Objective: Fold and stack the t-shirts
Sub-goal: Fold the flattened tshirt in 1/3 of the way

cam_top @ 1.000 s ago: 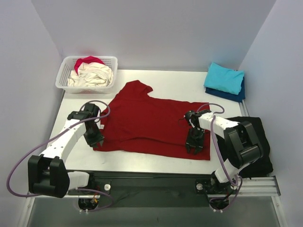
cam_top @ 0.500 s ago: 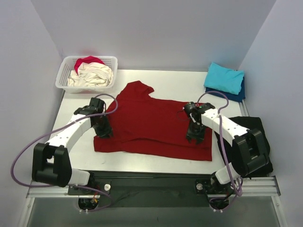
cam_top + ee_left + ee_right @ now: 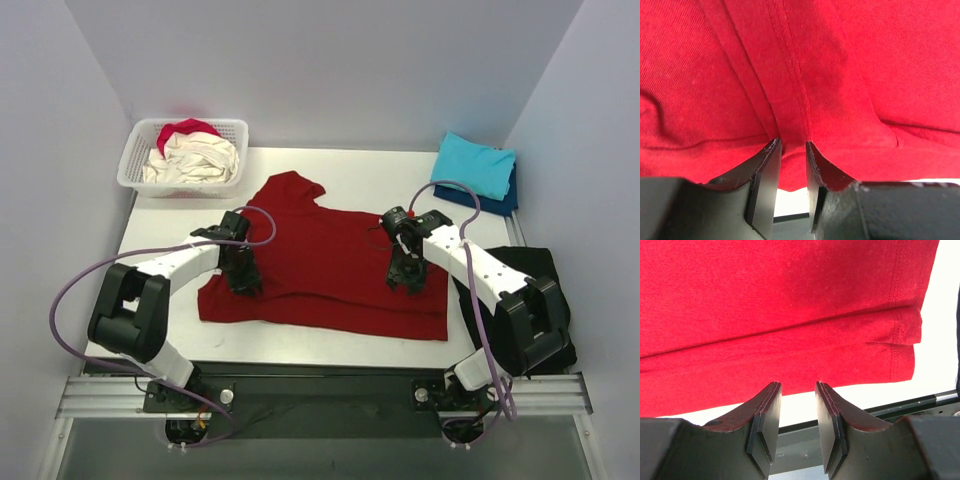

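Two grippers are low over the dark red t-shirt (image 3: 320,262), which I see spread flat mid-table (image 3: 380,170). The left gripper (image 3: 243,281) is at its left side and the right gripper (image 3: 407,281) at its right side. On the wrist views both sets of jaws stand narrowly apart with nothing clamped. The left tips are at a stitched seam ridge; the shirt's folded hem edge lies just ahead of the right tips.
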Robot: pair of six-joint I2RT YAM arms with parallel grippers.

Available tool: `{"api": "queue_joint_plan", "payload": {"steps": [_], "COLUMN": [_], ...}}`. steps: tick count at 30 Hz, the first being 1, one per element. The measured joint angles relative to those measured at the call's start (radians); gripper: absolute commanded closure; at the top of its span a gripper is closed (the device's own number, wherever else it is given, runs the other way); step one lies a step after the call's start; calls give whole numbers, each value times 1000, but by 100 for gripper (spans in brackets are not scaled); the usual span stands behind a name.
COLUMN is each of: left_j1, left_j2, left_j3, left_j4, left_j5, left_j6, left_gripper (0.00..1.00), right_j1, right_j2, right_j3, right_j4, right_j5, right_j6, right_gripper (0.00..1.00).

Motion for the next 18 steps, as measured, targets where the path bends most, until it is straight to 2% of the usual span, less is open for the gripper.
{"api": "queue_joint_plan", "payload": {"steps": [5,7,8,9,11,18], "left_j1": [-3,-6,-8,-10,-11,-21], "left_j2": [45,52,54,55,57,65], "left_j3": [1,6,8,8,8,53], "left_j4": [19,17,16,15,14,-16], "left_j5": [0,-2,-5,-8,-13,-31], "left_j6": [-6,-7,-7,-8,-8,0], "left_gripper": [63,68,72,84,99,100], "right_j1": [0,0,0,0,0,0], "right_j2": [0,0,0,0,0,0], "right_j3": [0,0,0,0,0,-2], "right_j4": [-4,-4,-4,-4,-5,-6], "right_j5": [2,3,3,3,3,3], "right_j6": [2,3,3,5,8,22], "right_gripper": [66,66,66,66,66,67]}}
